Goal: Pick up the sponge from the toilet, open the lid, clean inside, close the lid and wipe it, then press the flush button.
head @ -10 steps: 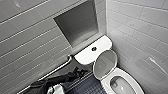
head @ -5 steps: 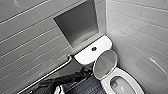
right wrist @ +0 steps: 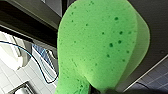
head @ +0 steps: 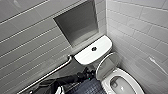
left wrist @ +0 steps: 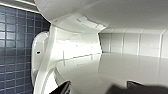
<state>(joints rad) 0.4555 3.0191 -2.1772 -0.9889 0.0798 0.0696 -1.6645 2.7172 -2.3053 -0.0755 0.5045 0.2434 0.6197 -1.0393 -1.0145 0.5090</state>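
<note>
The white toilet (head: pixel 126 75) stands in the corner, and its lid (head: pixel 108 63) is partway lowered and tilts forward toward the bowl. The dark flush button (head: pixel 94 49) sits in the middle of the tank top. The bowl (head: pixel 117 83) lies uncovered. My left gripper (head: pixel 87 73) is low beside the lid's left edge. In the left wrist view it (left wrist: pixel 98 88) stands open, close to glossy white toilet (left wrist: pixel 75 47) surfaces. The bright green sponge (right wrist: pixel 100 47) looms large in the right wrist view, pinched at its narrow end by my shut right gripper (right wrist: pixel 100 90).
A metal grab bar (head: pixel 48 73) runs along the grey tiled wall to the left of the tank. A recessed niche (head: pixel 80 23) sits above the tank. White tiles (head: pixel 140 30) close off the right side. The floor is dark blue mosaic (head: pixel 87 88). A blue cable (right wrist: pixel 41 66) hangs near the right arm.
</note>
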